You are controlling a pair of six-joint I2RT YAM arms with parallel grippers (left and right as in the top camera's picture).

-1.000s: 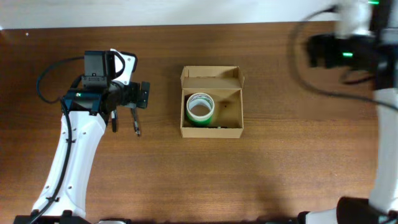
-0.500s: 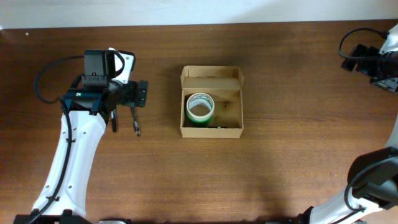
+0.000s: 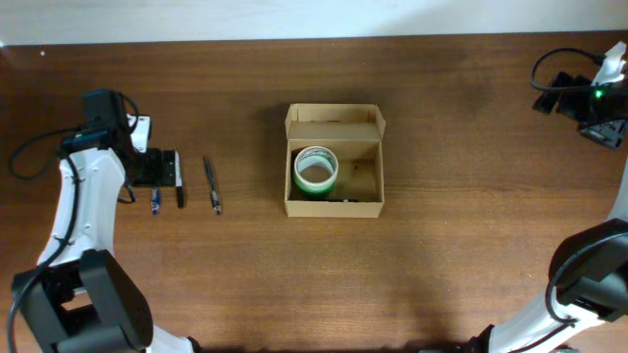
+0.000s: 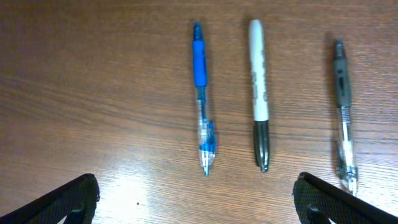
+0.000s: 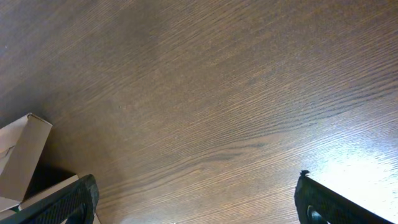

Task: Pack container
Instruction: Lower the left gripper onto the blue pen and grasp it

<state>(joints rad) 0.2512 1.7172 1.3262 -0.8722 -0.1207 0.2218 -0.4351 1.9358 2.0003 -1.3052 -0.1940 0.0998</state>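
The container [image 3: 334, 204] is a small tan cardboard box at the table's middle, its flap lid open at the back. A green tape roll [image 3: 316, 171] lies in its left half. A corner of the box shows in the right wrist view [image 5: 22, 155]. My left gripper [image 3: 169, 169] is open and empty, left of the box, over three pens. My right gripper [image 3: 546, 98] is open and empty at the far right edge, well away from the box. Both show open jaws over the pens in the left wrist view [image 4: 199, 205] and over bare wood in the right wrist view [image 5: 199, 205].
Three pens lie side by side on the table left of the box: a blue pen [image 4: 202, 106] [image 3: 155, 202], a white-and-black marker [image 4: 258, 99] [image 3: 180, 197] and a grey pen [image 4: 342, 106] [image 3: 212, 186].
My left gripper has moved left, away from the box, to over the pens. My right arm has swung out to the far right edge. The box and tape roll have not moved.
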